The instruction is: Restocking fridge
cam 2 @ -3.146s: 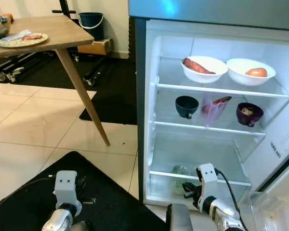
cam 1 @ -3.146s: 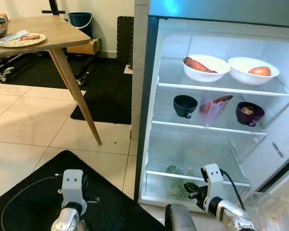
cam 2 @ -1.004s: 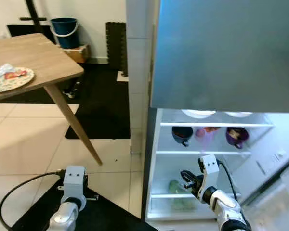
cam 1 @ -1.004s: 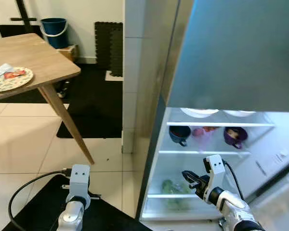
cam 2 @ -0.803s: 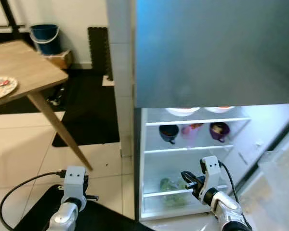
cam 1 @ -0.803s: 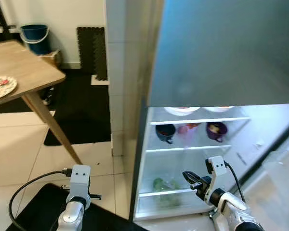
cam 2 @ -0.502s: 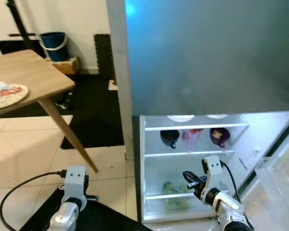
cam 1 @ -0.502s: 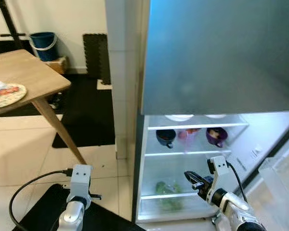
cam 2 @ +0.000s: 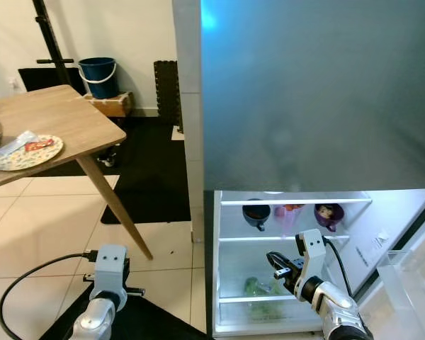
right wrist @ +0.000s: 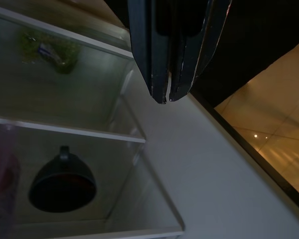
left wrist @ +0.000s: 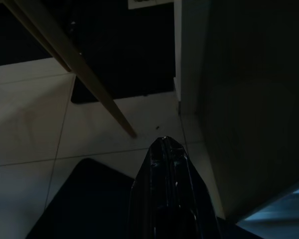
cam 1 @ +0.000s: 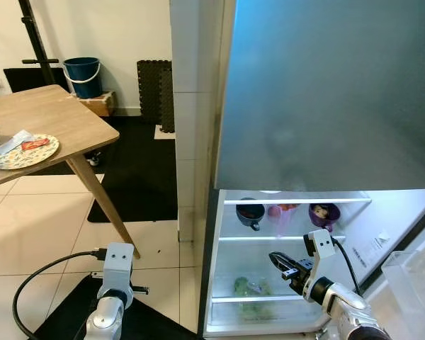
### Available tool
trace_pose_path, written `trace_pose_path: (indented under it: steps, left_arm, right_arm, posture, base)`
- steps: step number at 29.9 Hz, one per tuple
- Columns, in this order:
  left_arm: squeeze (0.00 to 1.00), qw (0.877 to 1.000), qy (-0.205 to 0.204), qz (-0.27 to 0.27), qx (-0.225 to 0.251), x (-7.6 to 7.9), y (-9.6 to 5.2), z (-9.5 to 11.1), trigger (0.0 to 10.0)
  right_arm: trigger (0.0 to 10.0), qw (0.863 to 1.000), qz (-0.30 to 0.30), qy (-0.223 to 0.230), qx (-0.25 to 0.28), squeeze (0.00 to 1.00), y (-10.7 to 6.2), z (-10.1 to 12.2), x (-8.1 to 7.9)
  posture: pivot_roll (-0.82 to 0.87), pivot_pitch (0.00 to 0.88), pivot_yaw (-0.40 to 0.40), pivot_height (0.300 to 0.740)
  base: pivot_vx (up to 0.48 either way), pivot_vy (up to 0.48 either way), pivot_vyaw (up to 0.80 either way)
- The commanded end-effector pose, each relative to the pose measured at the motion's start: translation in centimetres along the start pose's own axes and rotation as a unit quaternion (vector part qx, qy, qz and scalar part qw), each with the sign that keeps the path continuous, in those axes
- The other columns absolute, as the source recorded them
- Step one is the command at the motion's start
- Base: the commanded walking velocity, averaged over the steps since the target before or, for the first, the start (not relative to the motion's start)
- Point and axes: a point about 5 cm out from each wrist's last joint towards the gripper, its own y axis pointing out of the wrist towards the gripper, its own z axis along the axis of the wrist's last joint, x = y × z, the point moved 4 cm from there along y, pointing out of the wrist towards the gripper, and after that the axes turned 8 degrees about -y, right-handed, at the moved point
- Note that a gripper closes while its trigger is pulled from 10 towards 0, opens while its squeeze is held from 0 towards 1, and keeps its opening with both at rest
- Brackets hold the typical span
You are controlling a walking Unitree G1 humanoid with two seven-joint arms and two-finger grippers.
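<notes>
Right now your right gripper – fingers pressed together, empty – hovers before the open fridge near the dark mug; left gripper shut too, idle.

You are holding your right arm forward and low, its right hand reaching out ahead of the wrist with the two black fingers pressing together at their tips and gripping nothing. You are holding your left arm out in front of you, its left hand pointing forward and slightly down with the fingers closing flat against each other, likewise carrying nothing.
</notes>
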Motion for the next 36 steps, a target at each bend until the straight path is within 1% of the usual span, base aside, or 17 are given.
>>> trace_pose_path:
  steps: [1, 11, 13, 14, 15, 18, 21, 23, 24, 27, 28, 29, 30, 31, 33, 35, 36]
  left_arm:
    - [0.0, 1.0, 0.011, 0.008, -0.02, -0.8, -0.5, -1.0, 10.0]
    - [0.0, 0.997, 0.001, 0.031, -0.077, -1.7, -2.0, -3.9, 10.0]
    - [0.0, 0.991, -0.001, 0.043, -0.124, -2.4, -3.4, -6.1, 10.0]
    - [0.0, 0.988, -0.003, 0.052, -0.149, -2.8, -4.1, -7.3, 10.0]
    - [0.0, 0.988, -0.003, 0.052, -0.149, -2.8, -4.1, -7.3, 10.0]
    - [0.0, 0.97, -0.016, 0.083, -0.228, -4.0, -7.1, -10.8, 10.0]
    - [0.0, 0.957, -0.016, 0.09, -0.275, -4.2, -9.0, -12.8, 10.0]
    - [0.0, 0.945, -0.018, 0.093, -0.313, -4.4, -10.8, -14.4, 10.0]
    - [0.0, 0.945, -0.018, 0.093, -0.313, -4.4, -10.8, -14.4, 10.0]
    - [0.0, 0.923, -0.024, 0.108, -0.368, -4.9, -13.6, -16.5, 10.0]
    - [0.0, 0.923, -0.024, 0.108, -0.368, -4.9, -13.6, -16.5, 10.0]
    - [0.0, 0.917, -0.028, 0.114, -0.382, -5.1, -14.3, -17.0, 10.0]
    - [0.0, 0.913, -0.033, 0.114, -0.39, -5.0, -14.7, -17.3, 10.0]
    - [0.0, 0.913, -0.033, 0.114, -0.39, -5.0, -14.7, -17.3, 10.0]
    - [0.0, 0.913, -0.039, 0.105, -0.392, -4.5, -14.6, -17.3, 10.0]
    - [0.0, 0.917, -0.037, 0.088, -0.387, -3.8, -13.9, -17.0, 10.0]
    - [0.0, 0.917, -0.037, 0.088, -0.387, -3.8, -13.9, -17.0, 10.0]
  right_arm:
    - [10.0, 1.0, -0.002, 0.005, -0.012, 0.0, -0.2, -0.7, -0.1]
    - [10.0, 0.998, -0.008, 0.02, -0.061, 0.0, -1.3, -3.6, -0.6]
    - [10.0, 0.989, -0.046, 0.003, -0.142, 0.0, -2.6, -6.7, -0.4]
    - [10.0, 0.979, -0.082, -0.007, -0.187, 0.0, -3.5, -8.2, 0.1]
    - [10.0, 0.979, -0.082, -0.007, -0.187, 0.0, -3.5, -8.2, 0.1]
    - [10.0, 0.952, -0.125, -0.015, -0.277, 0.0, -6.1, -11.9, -0.1]
    - [10.0, 0.953, -0.119, 0.006, -0.279, 0.0, -6.8, -12.8, -0.7]
    - [10.0, 0.945, -0.12, 0.01, -0.303, 0.0, -8.0, -14.0, -1.1]
    - [10.0, 0.945, -0.12, 0.01, -0.303, 0.0, -8.0, -14.0, -1.1]
    - [10.0, 0.933, -0.138, 0.017, -0.333, 0.0, -9.4, -15.5, -1.4]
    - [10.0, 0.933, -0.138, 0.017, -0.333, 0.0, -9.4, -15.5, -1.4]
    - [10.0, 0.928, -0.151, 0.027, -0.338, 0.0, -9.9, -15.9, -1.4]
    - [10.0, 0.918, -0.168, 0.022, -0.359, 0.0, -10.8, -16.6, -1.4]
    - [10.0, 0.918, -0.168, 0.022, -0.359, 0.0, -10.8, -16.6, -1.4]
    - [10.0, 0.903, -0.181, 0.013, -0.39, 0.0, -12.0, -17.6, -1.5]
    - [10.0, 0.894, -0.187, 0.009, -0.406, 0.0, -12.8, -18.2, -1.6]
    - [10.0, 0.894, -0.187, 0.009, -0.406, 0.0, -12.8, -18.2, -1.6]
  posture:
    - [-0.08, 0.0, -0.044, 0.74]
    - [-0.08, 0.0, -0.041, 0.74]
    - [-0.08, 0.0, -0.041, 0.74]
    - [-0.08, 0.0, -0.041, 0.74]
    - [-0.08, 0.0, -0.041, 0.74]
    - [-0.08, 0.0, -0.04, 0.74]
    - [-0.08, 0.0, -0.04, 0.74]
    - [-0.08, 0.0, -0.036, 0.74]
    - [-0.08, 0.0, -0.036, 0.74]
    - [-0.07, 0.0, -0.036, 0.74]
    - [-0.07, 0.0, -0.036, 0.74]
    - [-0.07, 0.0, -0.036, 0.74]
    - [-0.07, 0.0, -0.036, 0.74]
    - [-0.07, 0.0, -0.036, 0.74]
    - [-0.06, 0.0, -0.036, 0.74]
    - [-0.06, 0.0, -0.033, 0.74]
    - [-0.06, 0.0, -0.033, 0.74]
  base:
    - [0.0, 0.0, 0.0]
    - [0.0, 0.0, 0.0]
    - [0.0, 0.0, 0.0]
    - [0.0, 0.0, 0.0]
    - [0.0, 0.0, 0.0]
    - [0.0, 0.0, 0.0]
    - [0.0, 0.0, 0.0]
    - [0.0, 0.0, 0.0]
    - [0.0, 0.0, 0.0]
    - [0.0, 0.0, 0.0]
    - [0.0, 0.0, 0.0]
    - [0.0, 0.0, 0.0]
    - [0.0, 0.0, 0.0]
    - [0.0, 0.0, 0.0]
    - [0.0, 0.0, 0.0]
    - [0.0, 0.0, 0.0]
    - [0.0, 0.0, 0.0]
